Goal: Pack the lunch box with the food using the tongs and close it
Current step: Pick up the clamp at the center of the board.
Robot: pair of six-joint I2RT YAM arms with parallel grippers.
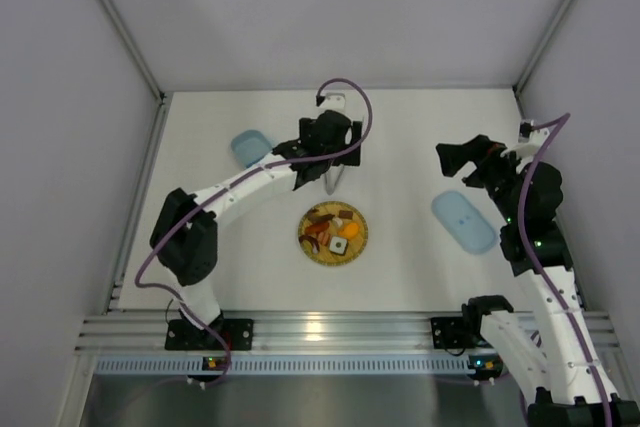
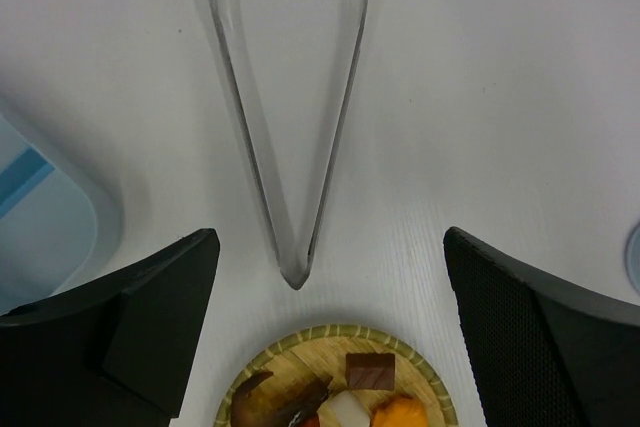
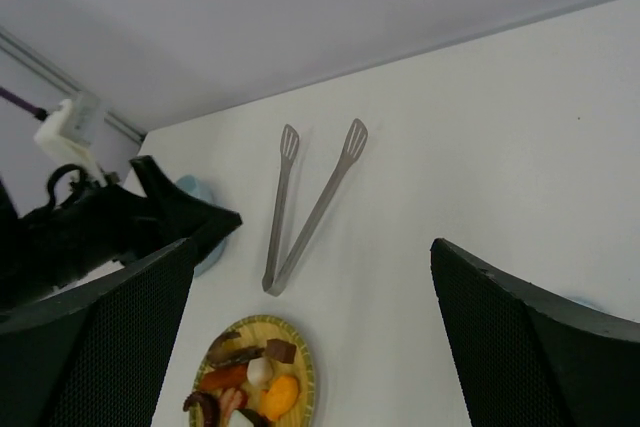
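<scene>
We see white desk [image 1: 420, 147] carrying everything.
Left pincer [image 2: 328, 257]: fingers wide apart, empty, hovering over joined tip of tongs [image 3: 320, 202].
Right pincer [image 3: 312, 247]: wide apart, empty, over desk's right side.
Lunch box [image 1: 250, 146]: open, far left. Lid [image 1: 463, 222] well apart, right.
Woven plate [image 2: 330, 331]: central.
Tongs: flat, just beyond plate.
Food [image 3: 250, 382]: on plate.

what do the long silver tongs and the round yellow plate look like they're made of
The long slim silver tongs look like polished metal, probably steel: grey sheen with bright glints along thin arms. The round yellow plate looks like woven bamboo or straw, matte: fine strand pattern on its rim.
</scene>
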